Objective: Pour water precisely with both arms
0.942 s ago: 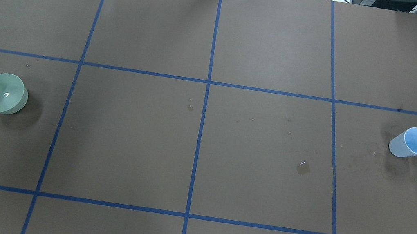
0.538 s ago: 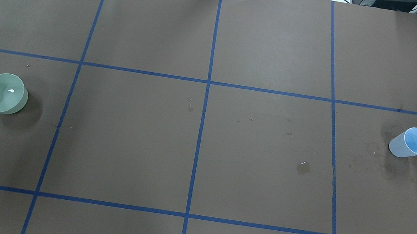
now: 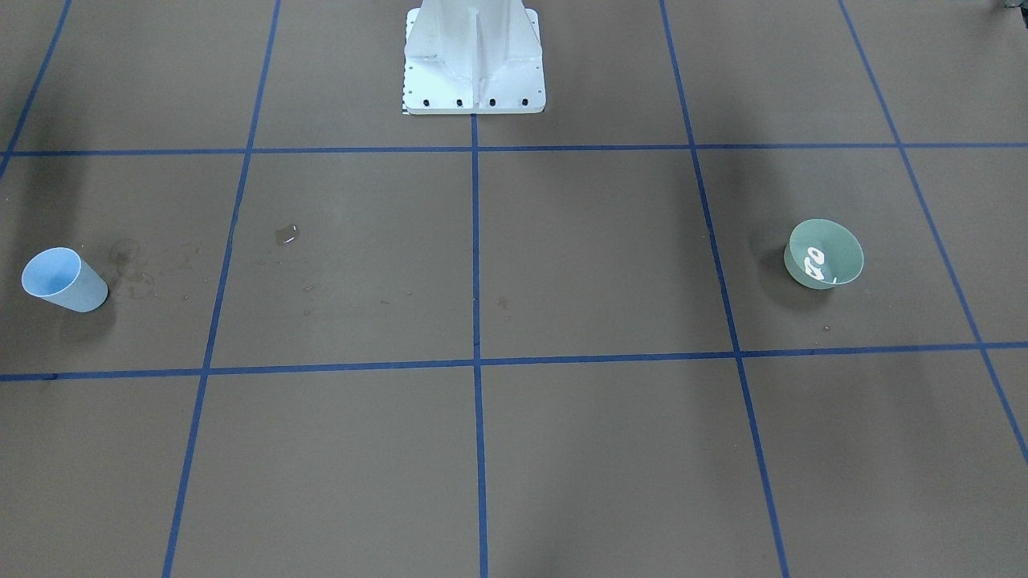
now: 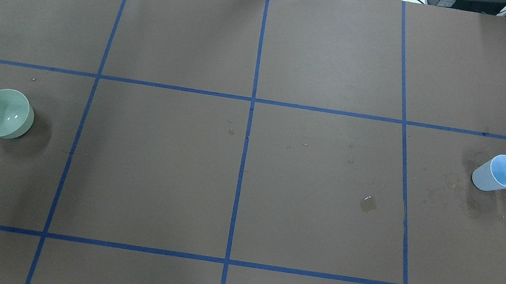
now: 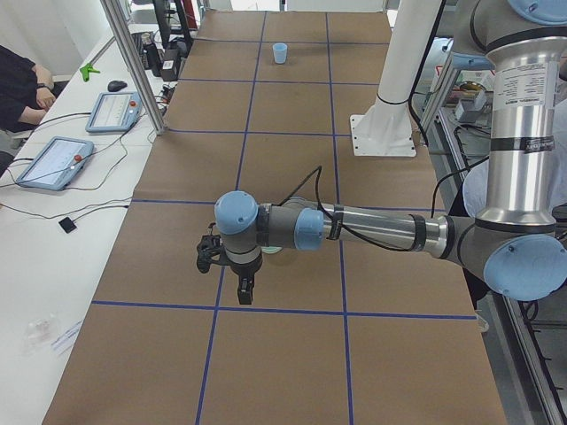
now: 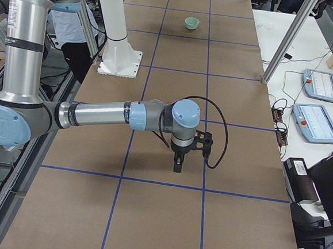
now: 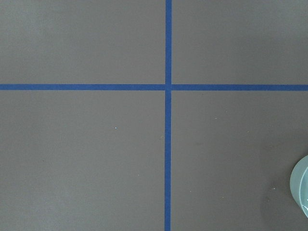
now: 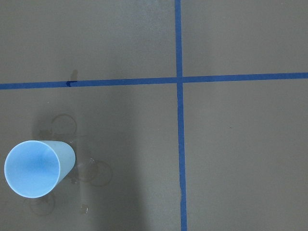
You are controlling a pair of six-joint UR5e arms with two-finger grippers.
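Observation:
A green bowl (image 4: pixel 4 113) stands at the table's left, with faint glints of water (image 4: pixel 12 118) inside; it also shows in the front view (image 3: pixel 824 254) and at the left wrist view's right edge (image 7: pixel 302 190). A pale-blue cup (image 4: pixel 499 173) stands at the right, below the right wrist camera (image 8: pixel 36 168). Both arms are outside the overhead and front views. In the exterior left view my left gripper (image 5: pixel 239 285) hangs over the table by the bowl. In the exterior right view my right gripper (image 6: pixel 177 164) hangs near the cup, which the arm hides. Both are open.
A small puddle (image 4: pixel 367 203) and dried ring stains (image 4: pixel 471 207) mark the brown paper between the centre and the cup. The white pedestal (image 3: pixel 474 60) stands at the robot's edge. Blue tape lines grid the table. Tablets and an operator are on a side bench (image 5: pixel 53 159).
The glint in the green bowl has shifted and shrunk. The shadow near the blue cup has faded. Bowl and cup have not moved.

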